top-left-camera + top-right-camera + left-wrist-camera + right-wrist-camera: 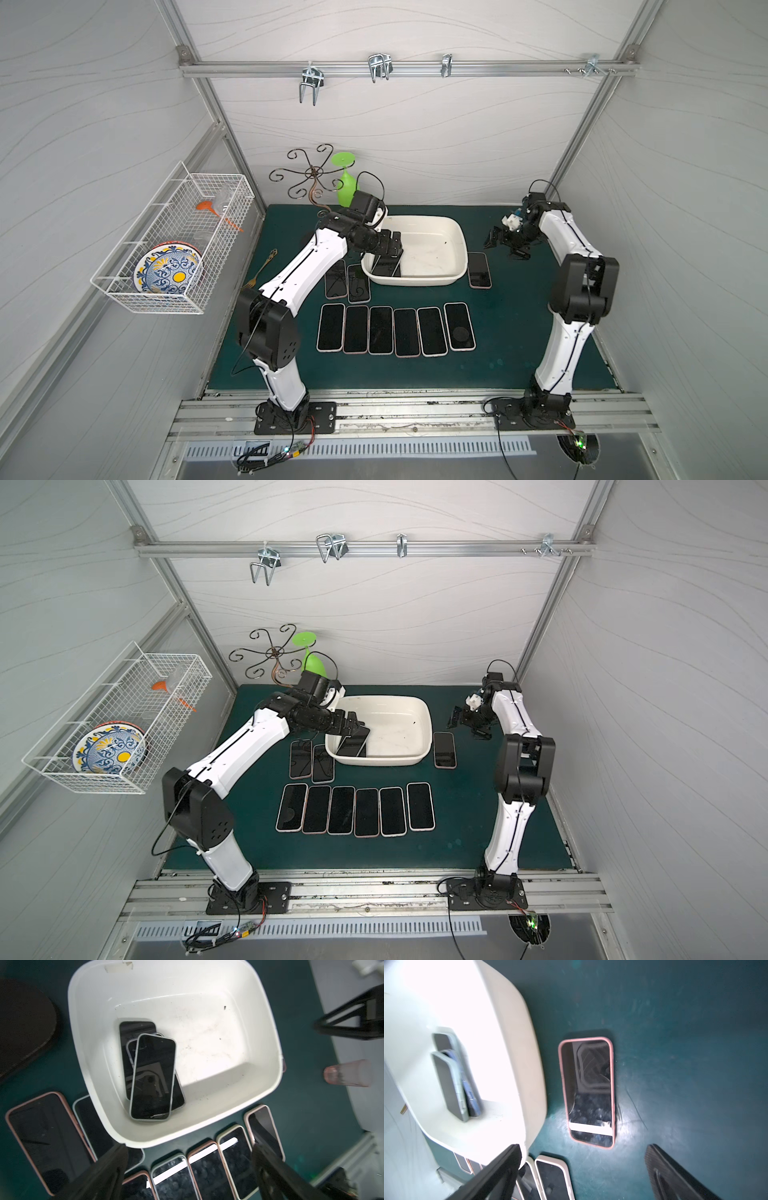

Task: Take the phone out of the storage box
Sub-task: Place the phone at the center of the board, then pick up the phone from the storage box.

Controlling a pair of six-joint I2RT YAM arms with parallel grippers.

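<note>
So the storage box (455,239) is sitting toward the back of the table (519,332), and what looks like three phones (152,1076) are lying piled up inside it, at the end nearer the left arm. The left end effector (392,249) is hovering right over that pile with its jaws spread wide, gripping nothing. The right end effector (493,240) is hanging off to the box's other side, also wide open and empty, near a pink-cased phone (479,270) that's lying flat just beside the box.
</note>
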